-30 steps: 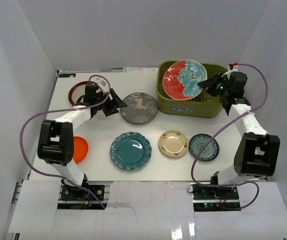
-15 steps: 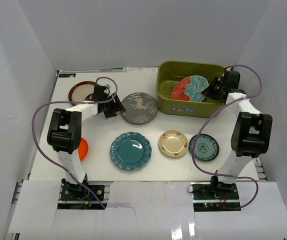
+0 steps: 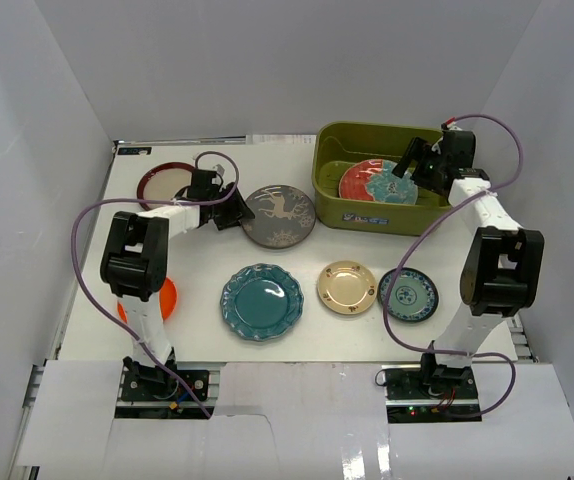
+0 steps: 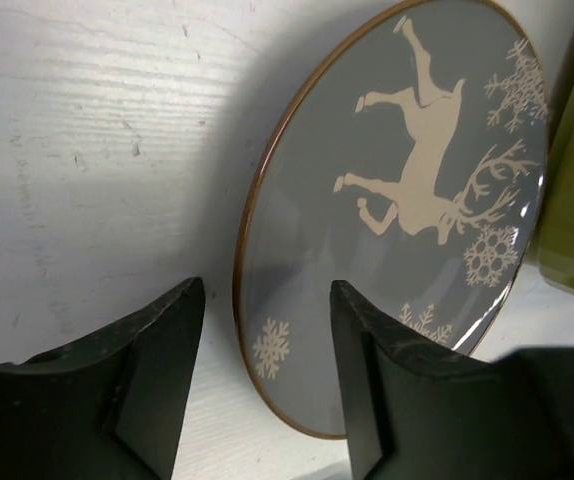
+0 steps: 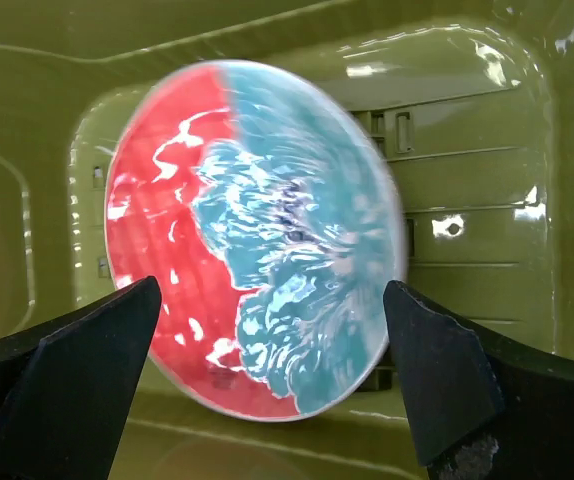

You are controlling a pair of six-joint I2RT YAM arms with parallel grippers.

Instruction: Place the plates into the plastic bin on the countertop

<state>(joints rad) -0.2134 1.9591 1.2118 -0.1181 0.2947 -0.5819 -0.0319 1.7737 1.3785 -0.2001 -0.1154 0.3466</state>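
The right tool (image 5: 267, 300) is hanging wide open over the red-and-blue plate (image 5: 257, 230), which is resting inside the olive-green bin (image 5: 467, 130). The left tool (image 4: 267, 292) is standing open astride the rim of the grey deer plate (image 4: 417, 200).

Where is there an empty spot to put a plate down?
The countertop is bare along the back, between the red-rimmed plate and the plastic bin, and again between the deer plate, teal plate and left arm. The front row around the gold plate is crowded.
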